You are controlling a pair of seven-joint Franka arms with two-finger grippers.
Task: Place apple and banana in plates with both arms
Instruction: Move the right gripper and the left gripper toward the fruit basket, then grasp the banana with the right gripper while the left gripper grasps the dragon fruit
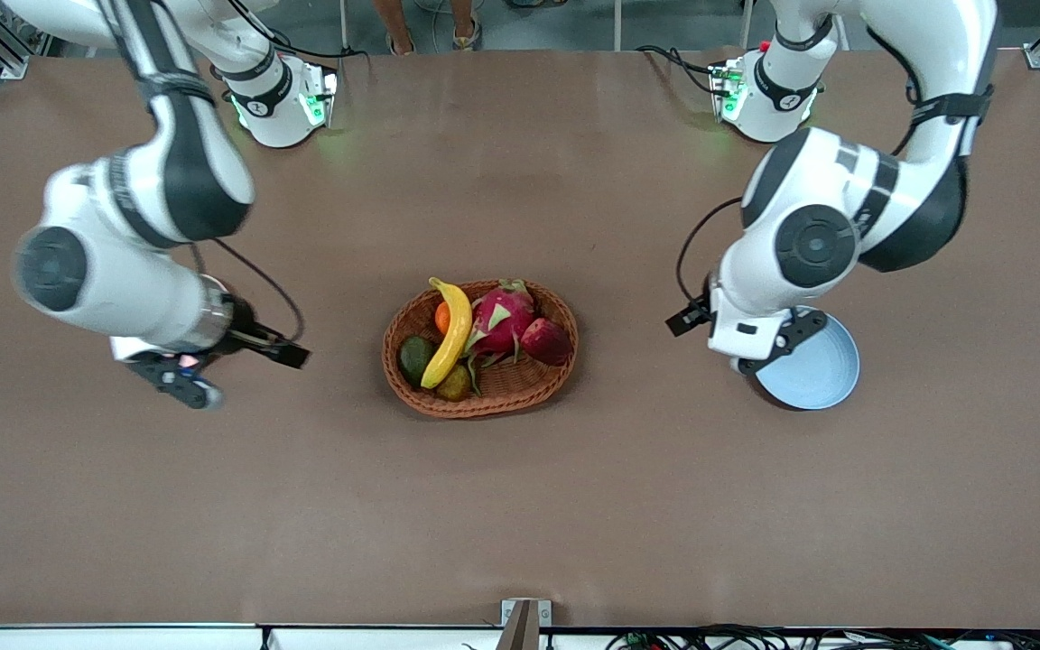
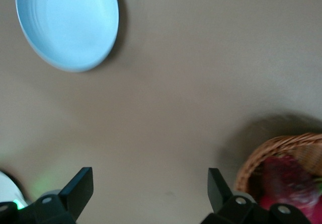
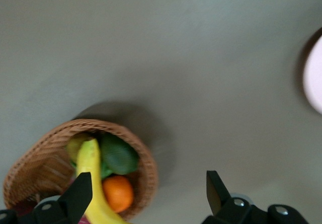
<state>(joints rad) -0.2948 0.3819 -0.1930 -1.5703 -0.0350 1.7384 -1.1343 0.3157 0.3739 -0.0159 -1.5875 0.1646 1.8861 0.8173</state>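
Note:
The yellow banana (image 1: pixel 450 334) and the dark red apple (image 1: pixel 545 340) lie in a brown wicker basket (image 1: pixel 484 397) at mid-table. The banana also shows in the right wrist view (image 3: pixel 93 183). The light blue plate (image 1: pixel 818 370) lies toward the left arm's end, partly under the left arm; it also shows in the left wrist view (image 2: pixel 68 22). Only an edge of the pale pink plate (image 3: pixel 314 78) shows, in the right wrist view. My left gripper (image 1: pixel 777 348) (image 2: pixel 148 191) is open and empty over the table beside the blue plate. My right gripper (image 1: pixel 181 379) (image 3: pixel 147 194) is open and empty, toward the right arm's end from the basket.
The basket also holds a pink dragon fruit (image 1: pixel 500 320), an orange (image 1: pixel 442 316) and dark green fruits (image 1: pixel 415 357). Its rim shows in the left wrist view (image 2: pixel 282 143) and the right wrist view (image 3: pixel 146 168). Both arm bases stand along the table's edge farthest from the front camera.

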